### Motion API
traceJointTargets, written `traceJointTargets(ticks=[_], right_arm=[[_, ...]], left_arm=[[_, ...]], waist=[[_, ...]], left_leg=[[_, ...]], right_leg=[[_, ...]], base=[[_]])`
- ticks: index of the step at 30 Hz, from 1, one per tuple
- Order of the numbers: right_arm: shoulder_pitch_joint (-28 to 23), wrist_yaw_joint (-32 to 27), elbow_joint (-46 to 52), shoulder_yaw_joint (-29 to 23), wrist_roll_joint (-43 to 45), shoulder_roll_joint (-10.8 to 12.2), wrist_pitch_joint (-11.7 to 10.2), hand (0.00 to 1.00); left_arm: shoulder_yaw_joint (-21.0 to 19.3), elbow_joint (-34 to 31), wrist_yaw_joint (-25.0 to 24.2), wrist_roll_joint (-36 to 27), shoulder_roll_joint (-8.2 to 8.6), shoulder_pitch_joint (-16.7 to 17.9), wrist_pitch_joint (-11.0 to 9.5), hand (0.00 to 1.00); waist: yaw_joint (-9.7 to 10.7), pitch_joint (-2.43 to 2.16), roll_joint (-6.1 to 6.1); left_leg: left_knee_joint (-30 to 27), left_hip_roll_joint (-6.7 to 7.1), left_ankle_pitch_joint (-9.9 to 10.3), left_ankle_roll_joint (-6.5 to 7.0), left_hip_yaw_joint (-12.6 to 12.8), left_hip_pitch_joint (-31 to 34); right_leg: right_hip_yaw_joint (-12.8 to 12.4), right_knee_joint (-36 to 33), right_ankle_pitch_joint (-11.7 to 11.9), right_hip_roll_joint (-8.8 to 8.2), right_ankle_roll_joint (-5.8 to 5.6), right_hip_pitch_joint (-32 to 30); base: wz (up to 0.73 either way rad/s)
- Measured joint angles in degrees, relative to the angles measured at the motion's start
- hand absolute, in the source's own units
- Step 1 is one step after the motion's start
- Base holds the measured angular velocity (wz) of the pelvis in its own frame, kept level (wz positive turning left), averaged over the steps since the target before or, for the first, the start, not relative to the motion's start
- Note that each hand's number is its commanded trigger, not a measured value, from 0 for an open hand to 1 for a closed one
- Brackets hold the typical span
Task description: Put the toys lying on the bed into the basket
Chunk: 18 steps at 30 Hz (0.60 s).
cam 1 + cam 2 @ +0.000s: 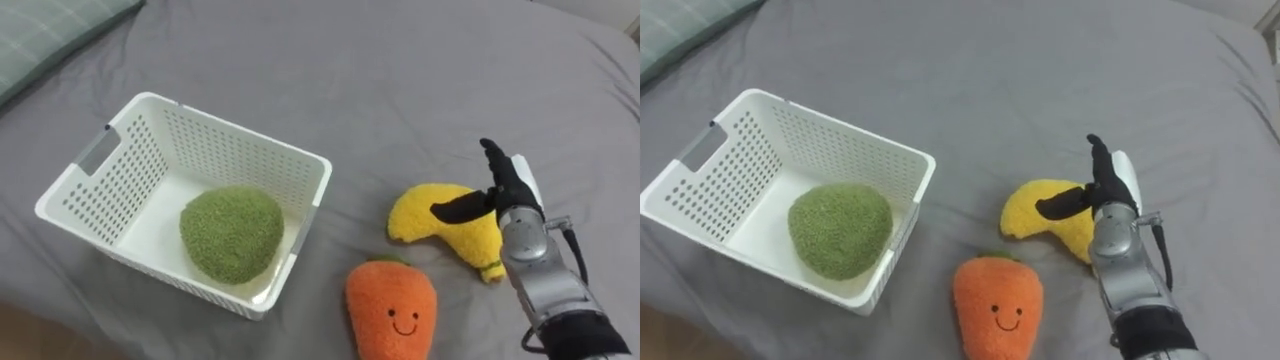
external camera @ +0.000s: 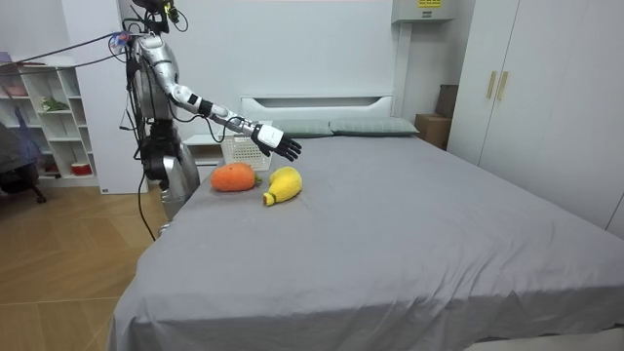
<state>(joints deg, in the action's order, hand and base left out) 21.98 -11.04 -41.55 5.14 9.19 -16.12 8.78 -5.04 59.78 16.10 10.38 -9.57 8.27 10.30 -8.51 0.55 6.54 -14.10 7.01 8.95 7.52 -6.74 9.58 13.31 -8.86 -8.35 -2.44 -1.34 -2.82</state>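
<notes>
The right hand (image 1: 508, 192) is hovering over the yellow banana plush (image 1: 428, 216) on the grey bed (image 1: 350, 70), fingers straight and thumb spread wide, holding nothing; the room view is showing it clear above the toy. An orange carrot plush (image 1: 390, 310) is lying just beside the banana, and a green plush (image 1: 232, 232) is already sitting in the white basket (image 1: 250, 135). Both loose toys are looking light, soft and squashy, so closing around the banana's thick middle is likely gripping best
</notes>
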Motion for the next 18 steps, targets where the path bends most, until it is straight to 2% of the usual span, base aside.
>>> traceJointTargets(ticks=[2,5,8,11,15,18], right_arm=[[2.9,-0.1,-5.9,0.3,0.0,-0.8,-0.5,0.0],[6.9,-0.2,-12.4,0.4,0.0,-3.0,-0.7,0.0],[9.3,-0.7,-15.7,1.1,0.5,-4.3,-1.3,0.0],[12.0,-1.7,-19.6,2.7,0.6,-4.6,-2.0,0.0],[13.1,-2.3,-23.7,6.7,1.4,-5.8,-3.2,0.0],[13.2,-1.9,-25.9,8.3,5.4,-6.4,-4.1,0.0]], left_arm=[[1.1,0.6,0.0,-2.5,-0.11,-0.1,-0.7,0.0],[3.2,2.3,-0.4,-3.6,-0.36,-1.7,-0.6,0.0],[4.5,2.9,-0.5,-5.3,-0.61,-2.2,-0.7,0.0],[6.4,4.3,-0.5,-7.1,-0.95,-3.7,-1.4,0.0],[8.3,4.7,-0.5,-8.7,-1.25,-5.5,-2.4,0.0],[9.9,5.2,-0.5,-8.7,-1.76,-6.5,-3.3,0.0]], waist=[[-0.3,0.05,0.0],[-1.6,0.31,0.25],[-1.6,0.9,0.02],[-1.8,1.46,-0.02],[-3.2,1.55,-0.01],[-4.5,1.64,0.0]], left_leg=[[-0.1,0.02,-0.1,-0.02,-0.5,1.5],[-0.4,0.02,-0.2,-0.1,-0.5,3.9],[-0.5,0.12,-0.2,-0.14,-1.5,4.6],[-0.5,0.14,-0.2,-0.14,-1.8,4.9],[-0.4,0.14,-0.2,-0.18,-2.0,6.0],[-0.5,0.19,-0.2,-0.2,-2.3,6.6]], right_leg=[[1.4,-0.1,0.0,-0.15,0.01,-1.4],[1.8,0.0,0.0,-0.43,0.03,-3.6],[3.4,0.0,0.0,-0.49,0.04,-4.1],[3.9,0.1,0.0,-0.48,0.04,-4.3],[4.0,-0.3,0.0,-0.53,0.02,-5.6],[4.0,-0.9,-0.4,-0.63,0.04,-7.0]], base=[[0.1],[0.03],[0.14],[0.08],[0.01],[0.0]])
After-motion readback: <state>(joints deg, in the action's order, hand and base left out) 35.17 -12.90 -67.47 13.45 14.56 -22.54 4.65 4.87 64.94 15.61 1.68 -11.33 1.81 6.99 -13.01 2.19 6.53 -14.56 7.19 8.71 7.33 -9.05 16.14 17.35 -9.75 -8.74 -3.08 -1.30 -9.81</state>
